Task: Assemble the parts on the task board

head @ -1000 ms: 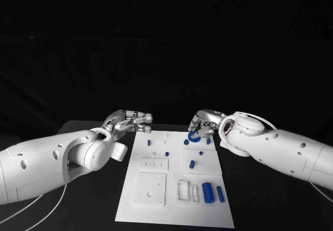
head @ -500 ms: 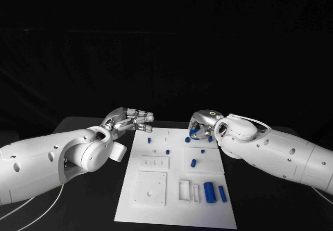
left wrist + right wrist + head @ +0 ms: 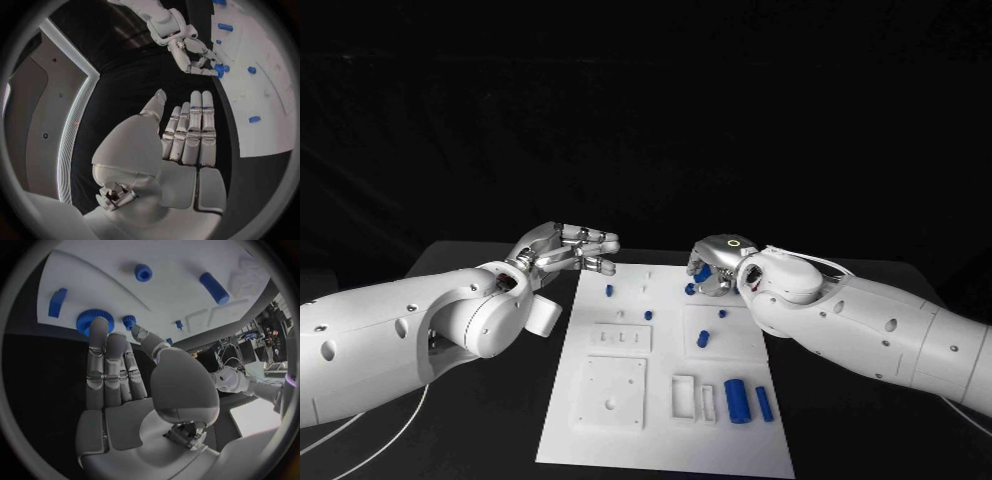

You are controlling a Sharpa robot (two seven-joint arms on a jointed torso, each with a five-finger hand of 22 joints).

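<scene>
No brand, label or writing can be read on any of the things.

The right hand [image 3: 714,272] is at the far right corner of the task board [image 3: 589,420], with the palm turned down to it. In the right wrist view its fingers [image 3: 100,347] lie straight and close side by side, and one fingertip touches the rim of a blue toothed wheel [image 3: 94,320]; a smaller blue gear [image 3: 129,320] is just beside, near the thumb. I cannot tell if the hand pinches the wheel or only touches it.

The left hand [image 3: 571,250] hovers over the black bench [image 3: 488,258] just outside the far left corner of the board. It holds nothing; its fingers [image 3: 190,127] are stretched out flat together and the thumb stands apart.

Small blue pegs [image 3: 648,315] stand in the middle of the board. Two blue cylinders [image 3: 734,400] lie near its near right corner, beside a white rectangular frame [image 3: 684,396]. The near half of the board has free room between the arms.
</scene>
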